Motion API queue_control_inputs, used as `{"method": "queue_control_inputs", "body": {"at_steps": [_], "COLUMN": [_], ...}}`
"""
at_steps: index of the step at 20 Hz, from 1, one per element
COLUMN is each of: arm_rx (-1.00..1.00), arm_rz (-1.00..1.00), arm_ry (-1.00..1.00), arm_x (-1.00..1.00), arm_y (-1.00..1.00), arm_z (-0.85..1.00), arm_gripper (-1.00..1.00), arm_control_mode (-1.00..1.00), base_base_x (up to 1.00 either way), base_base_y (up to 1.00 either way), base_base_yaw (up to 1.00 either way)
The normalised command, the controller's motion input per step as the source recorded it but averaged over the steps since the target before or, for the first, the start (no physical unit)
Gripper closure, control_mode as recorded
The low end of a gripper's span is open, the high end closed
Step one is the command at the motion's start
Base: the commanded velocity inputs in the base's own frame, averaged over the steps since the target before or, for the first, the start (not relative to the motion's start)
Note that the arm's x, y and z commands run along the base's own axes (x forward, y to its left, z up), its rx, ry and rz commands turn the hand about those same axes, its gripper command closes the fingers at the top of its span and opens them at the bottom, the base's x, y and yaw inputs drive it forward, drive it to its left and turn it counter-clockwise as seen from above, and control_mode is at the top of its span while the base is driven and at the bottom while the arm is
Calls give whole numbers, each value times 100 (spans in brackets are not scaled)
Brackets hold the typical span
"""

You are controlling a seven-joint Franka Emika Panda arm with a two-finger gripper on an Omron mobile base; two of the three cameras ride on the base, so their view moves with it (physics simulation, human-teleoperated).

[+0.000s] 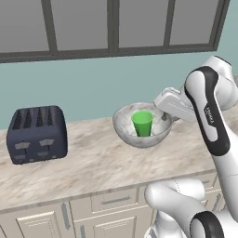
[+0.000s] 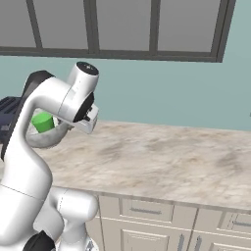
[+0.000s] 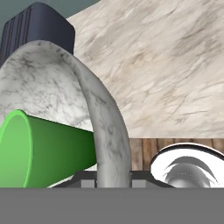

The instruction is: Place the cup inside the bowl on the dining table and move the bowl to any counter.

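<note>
The pale speckled bowl (image 1: pixel 125 128) hangs a little above the counter (image 1: pixel 102 162), tilted slightly. The green cup (image 1: pixel 142 122) stands inside it. My gripper (image 1: pixel 163 117) is shut on the bowl's right rim. In the hand view the rim of the bowl (image 3: pixel 52 83) runs down between my gripper's (image 3: pixel 112 182) two tips, and the cup (image 3: pixel 48 151) lies left of the rim, inside. From the right base view the arm covers part of the bowl (image 2: pixel 45 141); the cup (image 2: pixel 43 122) shows above it. The dining table is out of view.
A dark four-slot toaster (image 1: pixel 37 134) stands on the counter left of the bowl, also far behind it in the hand view as the toaster (image 3: pixel 37 26). The counter (image 2: pixel 166 157) stretches bare to the right. Cream cabinet fronts (image 1: pixel 97 216) lie below; a teal wall with windows is behind.
</note>
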Motion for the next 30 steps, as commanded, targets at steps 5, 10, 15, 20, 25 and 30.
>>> {"method": "queue_control_inputs", "body": {"at_steps": [5, 10, 15, 20, 25, 30], "arm_rx": [6, 10, 5, 0, -1, 0], "arm_rz": [0, 0, 0, 0, 0, 0], "arm_ry": [0, 0, 0, 0, 10, 13], "arm_x": [0, 0, 0, 4, 34, 41], "arm_y": [0, 0, 0, 0, -16, -25], "arm_z": [-36, -42, -26, -16, -4, -10], "arm_gripper": [100, 100, 100, 100, 100, 100], "arm_control_mode": [-100, -100, -100, -100, -100, -100], "base_base_x": [0, 0, 0, 0, 0, 0], "base_base_y": [0, 0, 0, 0, 0, 0], "base_base_yaw": [0, 0, 0, 0, 0, 0]}}
